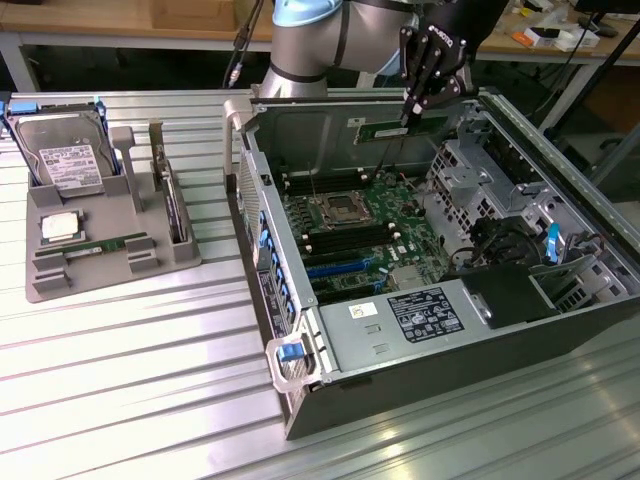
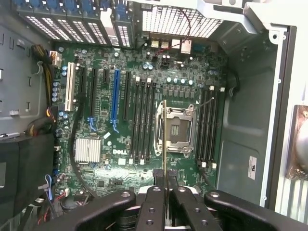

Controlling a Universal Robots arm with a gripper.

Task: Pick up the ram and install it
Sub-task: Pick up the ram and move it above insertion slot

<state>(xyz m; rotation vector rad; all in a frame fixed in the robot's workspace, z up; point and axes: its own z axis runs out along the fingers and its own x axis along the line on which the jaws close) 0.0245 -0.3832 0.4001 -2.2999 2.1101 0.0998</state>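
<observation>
The ram (image 1: 398,129) is a long green stick that hangs over the open computer case (image 1: 300,375), with my gripper (image 1: 412,108) shut on its upper edge. In the wrist view the ram (image 2: 164,139) shows edge-on as a thin line between my fingertips (image 2: 157,179), above the empty processor socket (image 2: 174,131). Black memory slots (image 2: 142,120) lie on one side of the socket, and more slots (image 2: 207,124) on the other. In the exterior view the motherboard (image 1: 350,225) lies well below the ram, which does not touch it.
A grey tray (image 1: 45,280) at the exterior view's left holds a hard drive (image 1: 65,160), a square silver chip (image 1: 60,227) and a green stick (image 1: 100,246). Drive cages (image 1: 480,175) and the power supply (image 1: 410,320) crowd the case. The case stands on a ribbed metal table (image 1: 150,380).
</observation>
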